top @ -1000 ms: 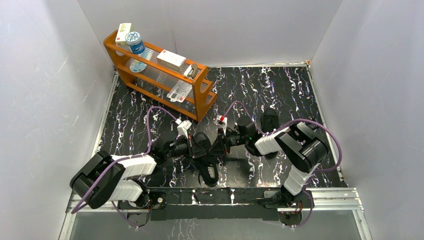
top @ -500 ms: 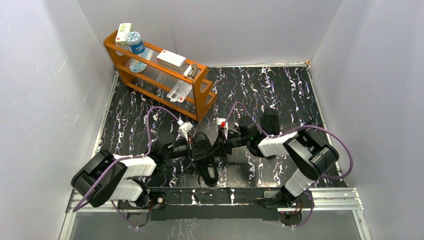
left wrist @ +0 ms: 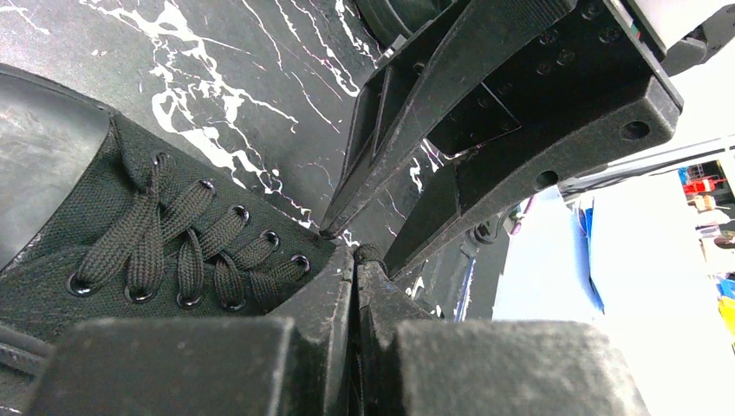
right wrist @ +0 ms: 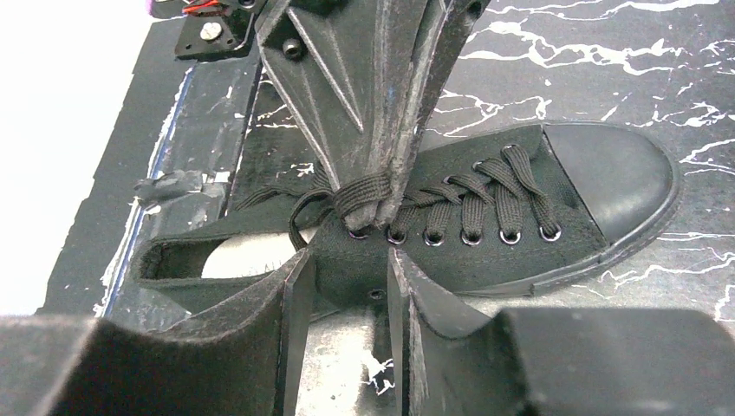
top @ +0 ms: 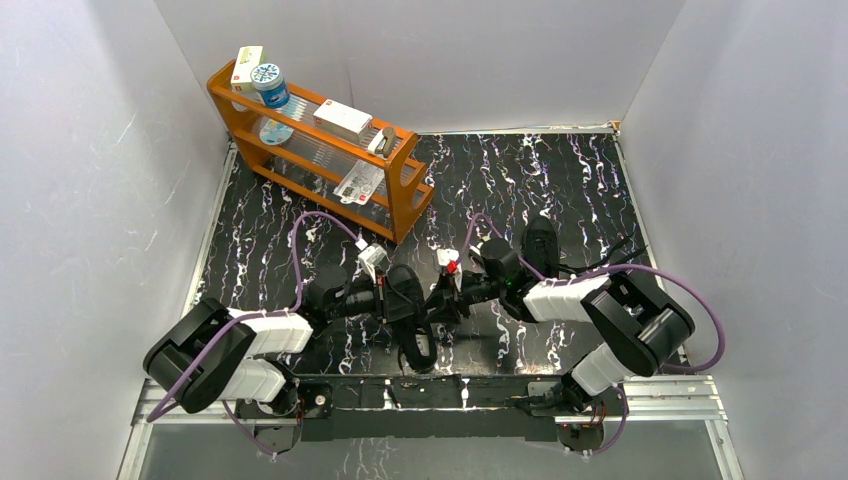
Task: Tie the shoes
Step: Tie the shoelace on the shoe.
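Observation:
One black shoe (top: 418, 345) lies between my two grippers near the table's front edge; its laced upper (right wrist: 485, 217) fills the right wrist view. My left gripper (left wrist: 364, 256) is shut on a black lace (right wrist: 362, 194) just above the top eyelets, and it comes down from above in the right wrist view (right wrist: 387, 178). My right gripper (right wrist: 347, 270) faces it, open, with its fingertips (right wrist: 297, 286) beside the shoe's side wall and nothing between them. The second shoe (top: 541, 243) lies behind the right arm.
An orange wooden rack (top: 402, 195) holding boxes and a blue-lidded jar (top: 268, 80) stands at the back left. White walls close in the dark marbled table (top: 560, 170) on three sides. Purple cables loop over both arms.
My right gripper has opened and drawn back a little from the lace, its arm swinging out to the right. The left gripper has stayed shut on the lace.

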Controlling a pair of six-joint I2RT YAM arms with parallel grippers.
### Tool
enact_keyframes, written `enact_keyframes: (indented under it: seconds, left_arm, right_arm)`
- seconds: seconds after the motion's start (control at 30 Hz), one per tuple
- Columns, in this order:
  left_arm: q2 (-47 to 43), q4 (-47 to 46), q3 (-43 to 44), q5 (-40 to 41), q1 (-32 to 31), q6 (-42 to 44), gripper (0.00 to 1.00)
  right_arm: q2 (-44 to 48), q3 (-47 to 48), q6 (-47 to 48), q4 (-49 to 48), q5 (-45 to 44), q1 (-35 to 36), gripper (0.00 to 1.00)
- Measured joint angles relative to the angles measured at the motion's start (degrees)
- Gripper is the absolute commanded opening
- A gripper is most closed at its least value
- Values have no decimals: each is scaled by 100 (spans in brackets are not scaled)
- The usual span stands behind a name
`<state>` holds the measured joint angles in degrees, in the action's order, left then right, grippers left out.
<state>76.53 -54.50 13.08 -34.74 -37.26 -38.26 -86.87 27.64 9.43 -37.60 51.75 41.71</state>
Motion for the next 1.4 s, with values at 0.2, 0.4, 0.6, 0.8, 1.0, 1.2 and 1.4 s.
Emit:
enact_keyframes:
  seconds: [0.2,0.4,0.6,0.8,1.0,1.2,1.4]
  left_arm:
    - [-35,-229,-122,24,0,-94,0]
    - [-7,-584,-321,39,0,-326,0]
    - [22,-739,-332,48,0,-452,0]
    - [162,-896,-330,42,0,-546,0]
    - [310,-988,-308,92,52,-614,0]
    - [313,-1019,-308,96,55,-684,0]
    - [295,-1008,-339,199,74,-852,30]
  right_arm:
    - [-184,31,-61,-260,216,4,44]
    - [-496,214,-208,-514,345,44,42]
    - [-643,271,-369,-780,393,94,41]
    - [-726,302,-426,-892,398,179,25]
    - [-857,260,-612,-890,422,122,0]
    - [-824,258,-595,-881,402,127,0]
    - [-715,247,-564,-841,391,129,0]
